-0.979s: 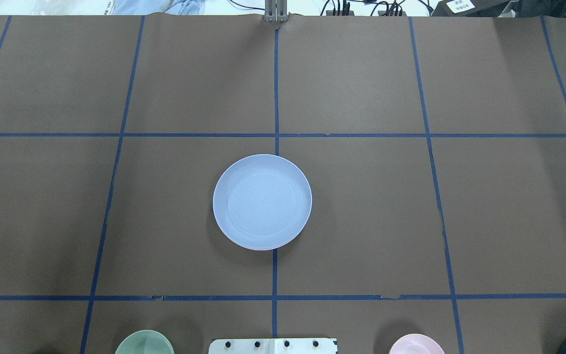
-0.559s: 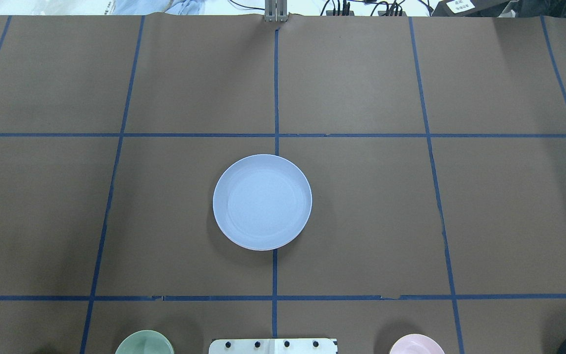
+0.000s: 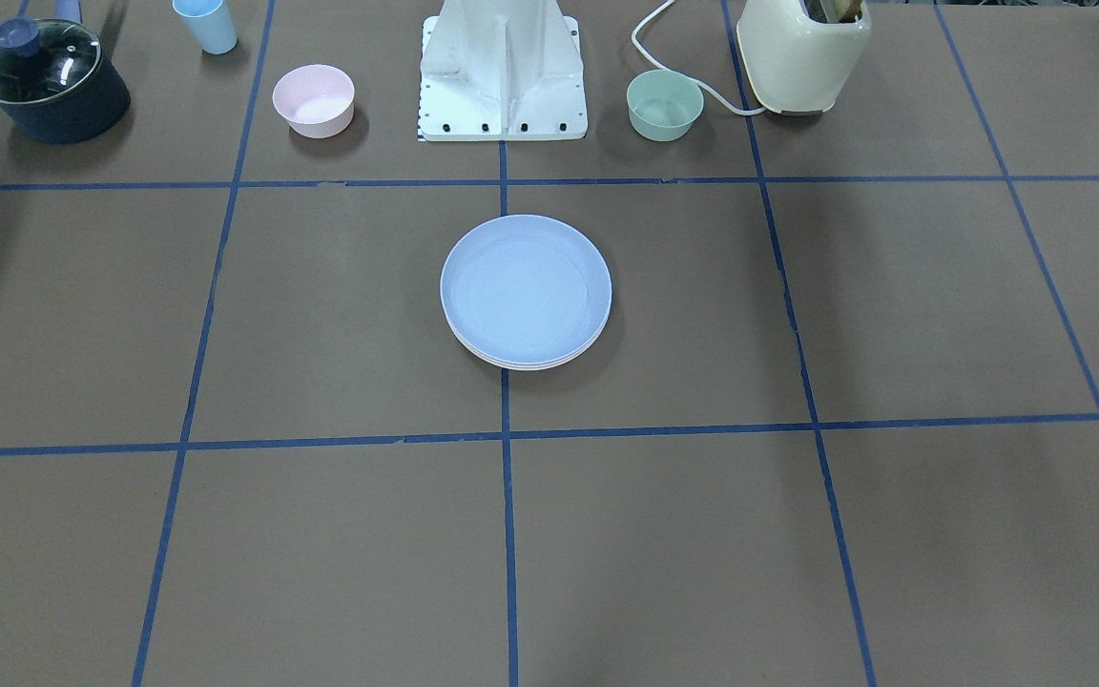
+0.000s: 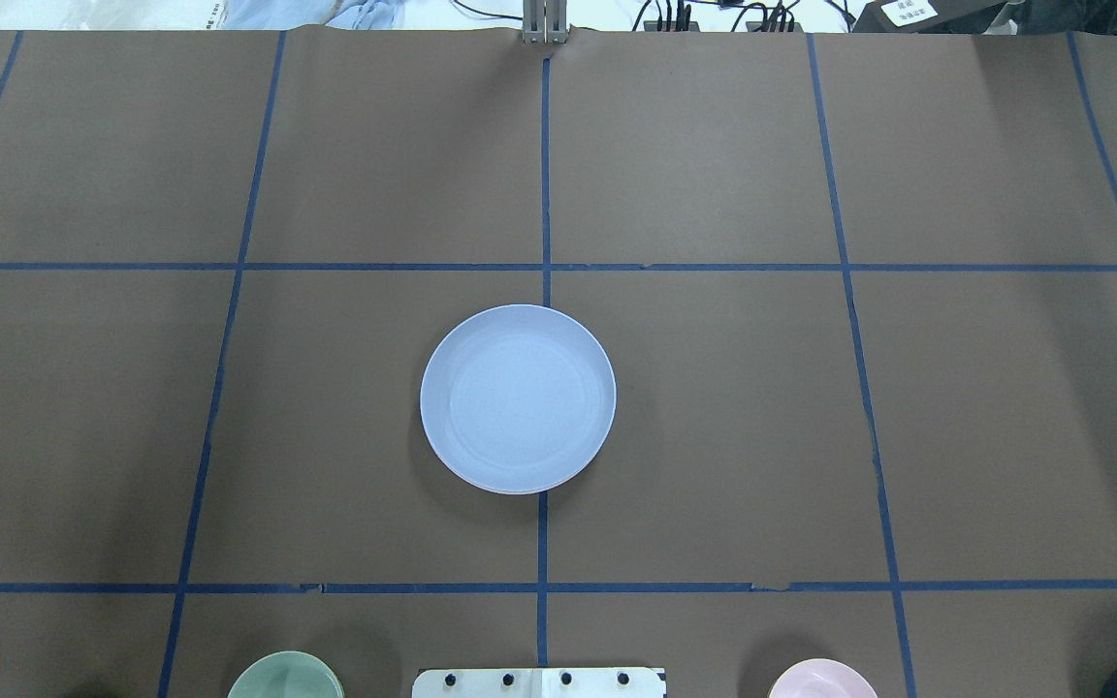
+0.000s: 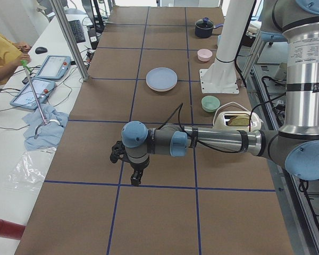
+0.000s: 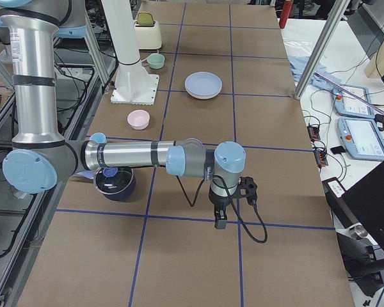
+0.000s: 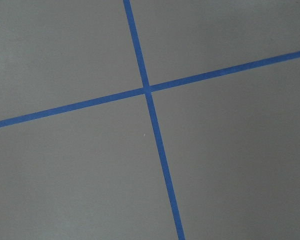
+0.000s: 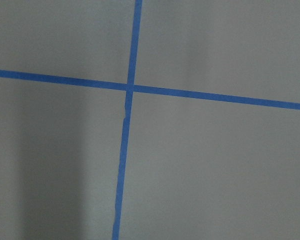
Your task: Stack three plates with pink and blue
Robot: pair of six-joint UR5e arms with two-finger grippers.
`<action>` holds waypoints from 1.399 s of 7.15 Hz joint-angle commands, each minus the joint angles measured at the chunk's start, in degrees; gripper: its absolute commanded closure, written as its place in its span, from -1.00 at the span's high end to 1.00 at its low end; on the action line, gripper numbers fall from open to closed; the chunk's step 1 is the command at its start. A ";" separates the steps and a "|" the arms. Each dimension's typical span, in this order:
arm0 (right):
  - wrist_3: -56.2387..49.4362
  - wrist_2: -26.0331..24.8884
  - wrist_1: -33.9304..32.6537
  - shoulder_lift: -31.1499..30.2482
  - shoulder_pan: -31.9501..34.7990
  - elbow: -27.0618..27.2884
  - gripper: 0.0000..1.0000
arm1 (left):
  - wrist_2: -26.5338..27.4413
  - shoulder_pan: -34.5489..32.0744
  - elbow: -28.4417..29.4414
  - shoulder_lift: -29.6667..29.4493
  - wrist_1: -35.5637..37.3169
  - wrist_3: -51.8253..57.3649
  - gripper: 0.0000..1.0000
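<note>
1. I see the light blue plate (image 4: 518, 397) topping the stack of plates (image 3: 523, 363). Two paler rims peek out beneath its near edge in the front-facing view.
2. The stack rests on the tabletop (image 4: 811, 436), straight out from the robot's white pedestal (image 3: 502, 76), over the blue tape line running from it.
3. A pink bowl (image 3: 313, 99) and a green bowl (image 3: 665, 104) flank the pedestal, well apart from the stack.
4. The left pincer (image 5: 134, 179) and right pincer (image 6: 219, 220) hang above the tabletop, far out to either side of the pedestal. I see each only from the side and cannot tell how far it is open.

Left tool (image 5: 133, 179), right tool (image 6: 220, 222) — both downward
</note>
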 commanded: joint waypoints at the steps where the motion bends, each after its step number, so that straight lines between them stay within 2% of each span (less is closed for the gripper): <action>1: 0.51 0.15 -0.02 -0.24 -1.15 0.30 1.00 | 2.65 0.05 0.98 -0.10 -1.02 -0.07 1.00; 10: 0.60 2.00 -0.11 -0.24 -1.68 -0.22 1.00 | 2.67 -0.04 1.50 -0.19 -1.21 -0.16 1.00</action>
